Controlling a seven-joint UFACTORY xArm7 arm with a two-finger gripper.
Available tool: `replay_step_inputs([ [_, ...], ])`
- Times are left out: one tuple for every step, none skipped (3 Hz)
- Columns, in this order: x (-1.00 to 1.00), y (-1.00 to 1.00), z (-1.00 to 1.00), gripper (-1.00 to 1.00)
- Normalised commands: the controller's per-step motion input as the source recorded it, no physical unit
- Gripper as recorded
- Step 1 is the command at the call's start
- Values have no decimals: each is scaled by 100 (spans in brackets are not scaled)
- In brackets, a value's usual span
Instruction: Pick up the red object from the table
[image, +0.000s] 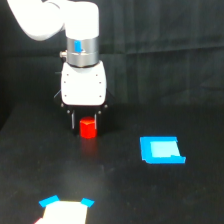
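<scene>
Gripper (88, 120) stands over the red object (88, 128), fingers on both its sides, contact not clear | red object sits on the bench (30, 165) toward the far edge | blue square piece (161, 150) lies well apart.

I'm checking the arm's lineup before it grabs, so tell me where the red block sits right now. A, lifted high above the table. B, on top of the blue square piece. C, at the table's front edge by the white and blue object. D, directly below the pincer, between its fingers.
D: the red block stands on the black table right under the pincer, its dark fingers on either side of it, well away from the blue square piece.
</scene>
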Motion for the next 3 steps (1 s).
replay_step_inputs([
  [53, -16, -100, 32],
  [100, 100, -73, -6],
  [-29, -83, 100, -100],
])
